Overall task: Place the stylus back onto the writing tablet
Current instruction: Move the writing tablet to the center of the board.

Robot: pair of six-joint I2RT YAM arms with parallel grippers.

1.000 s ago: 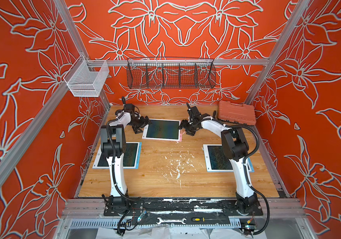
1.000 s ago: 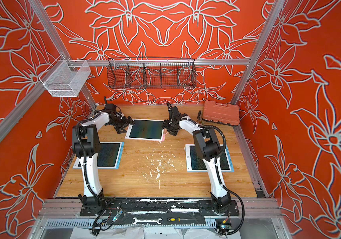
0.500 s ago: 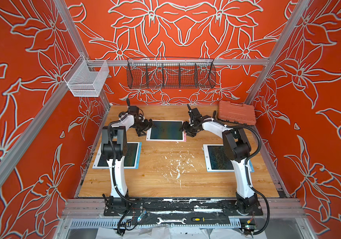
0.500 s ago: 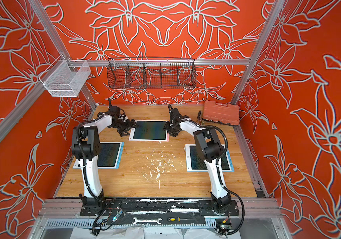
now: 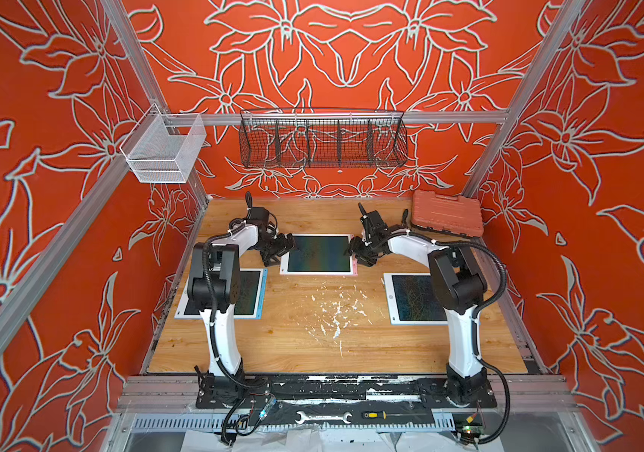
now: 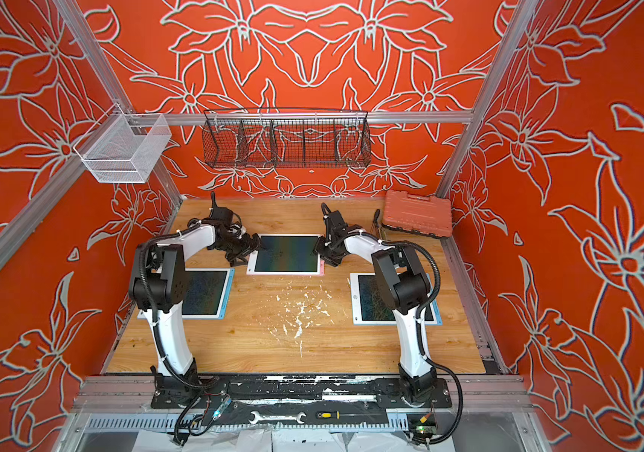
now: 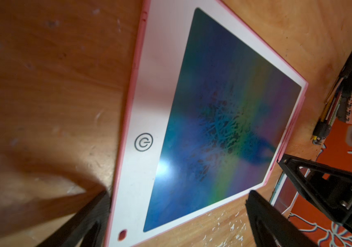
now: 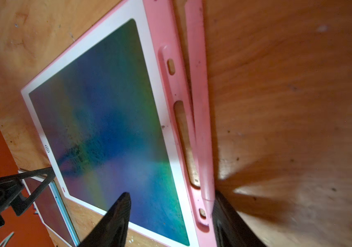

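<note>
**Tablet slid right; stylus beside its slot, not seated**

Since a second ago the writing tablet (image 5: 318, 254) has shifted rightward at upper centre of both top views, and the left arm has followed. The pink stylus (image 8: 200, 107) lies angled along the tablet's edge slot (image 8: 176, 89), close at frame bottom and apart at the top. The right gripper (image 8: 170, 198) is spread and straddles edge and stylus. The left gripper (image 7: 177, 196) is spread at the opposite edge. Best approach, I judge: keep the tablet braced, swing the stylus parallel, then nudge it sideways evenly into the slot.
</note>
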